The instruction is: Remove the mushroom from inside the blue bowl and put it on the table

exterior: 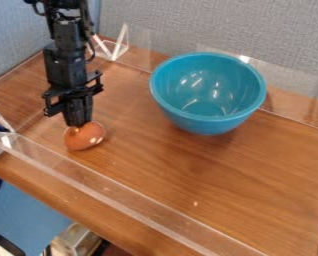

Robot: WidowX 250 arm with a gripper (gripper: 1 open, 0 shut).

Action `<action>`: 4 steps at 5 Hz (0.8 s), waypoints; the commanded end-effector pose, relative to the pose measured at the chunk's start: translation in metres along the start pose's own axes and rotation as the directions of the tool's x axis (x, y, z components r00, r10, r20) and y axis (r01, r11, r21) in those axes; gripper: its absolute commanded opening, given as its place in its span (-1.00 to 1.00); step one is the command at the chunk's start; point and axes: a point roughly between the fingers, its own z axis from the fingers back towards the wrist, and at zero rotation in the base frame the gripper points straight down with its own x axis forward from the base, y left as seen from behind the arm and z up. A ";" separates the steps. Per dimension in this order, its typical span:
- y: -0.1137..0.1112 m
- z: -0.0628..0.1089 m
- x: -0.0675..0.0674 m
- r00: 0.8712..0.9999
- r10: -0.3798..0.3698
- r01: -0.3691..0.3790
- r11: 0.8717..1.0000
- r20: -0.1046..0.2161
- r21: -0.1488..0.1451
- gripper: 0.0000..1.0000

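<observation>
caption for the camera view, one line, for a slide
Claw poised at the toy mushroom on the wooden table, left of the blue bowl

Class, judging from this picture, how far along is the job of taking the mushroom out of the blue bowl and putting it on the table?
Nearly finished. The blue bowl holds nothing; the mushroom sits on the table, outside it. The end effector is right above the mushroom; whether it grips is unclear. Backing away probably remains.

grey, finely textured panels [222, 25] stand behind the glossy brown wood-grain desk [189, 195], edged by low clear acrylic walls [115, 203]. light reflects off the wood; blue floor [35, 215] shows at lower left.
</observation>
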 end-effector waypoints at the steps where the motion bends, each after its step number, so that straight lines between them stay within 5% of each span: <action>1: -0.006 -0.005 -0.005 1.000 -0.006 0.006 1.000 0.019 -0.001 1.00; 4: -0.008 -0.014 -0.010 0.999 0.003 -0.004 0.999 0.033 0.032 1.00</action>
